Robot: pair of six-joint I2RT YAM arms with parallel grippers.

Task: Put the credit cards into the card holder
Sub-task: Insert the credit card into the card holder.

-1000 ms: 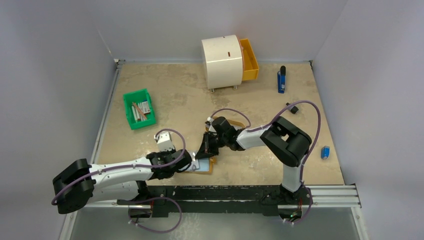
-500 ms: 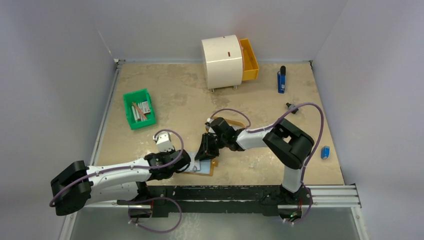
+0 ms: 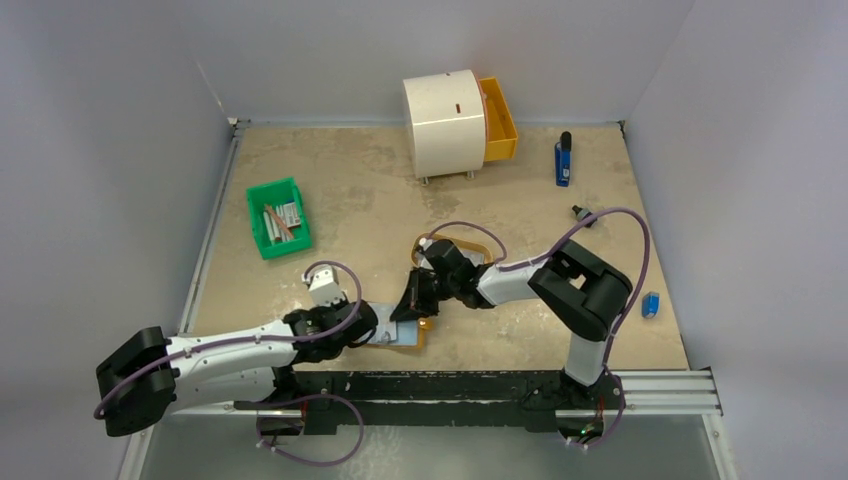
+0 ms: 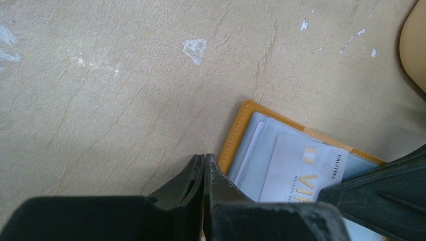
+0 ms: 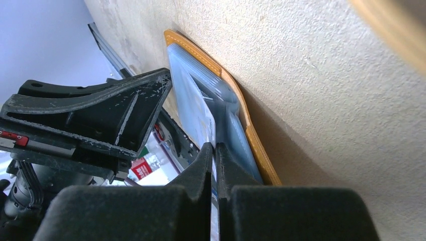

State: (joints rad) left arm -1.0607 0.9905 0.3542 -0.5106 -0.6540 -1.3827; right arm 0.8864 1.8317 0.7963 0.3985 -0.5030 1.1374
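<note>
Plainly, from the top view, the card holder (image 3: 406,334) lies opened out on the table (image 3: 360,200) close to its near edge, and both arms reach in on it: the left hand (image 3: 377,334) at its left edge, the right hand (image 3: 412,304) coming down from the far side.

In the left wrist view the left hand (image 4: 203,163) has its fingers pressed together right at the holder's orange stitched border. A sliver of orange shows low in the gap, so it seems to pinch that edge, most likely to pin the holder flat so it cannot slide. A credit card (image 4: 301,173) rests on the pale blue pockets, its lower corner under the other arm's dark finger.

In the right wrist view the right hand (image 5: 215,150) is closed on that thin card, seen edge-on, with its free end angled toward a pocket mouth. I judge the card only partly in, since much of its face is bare.
</note>
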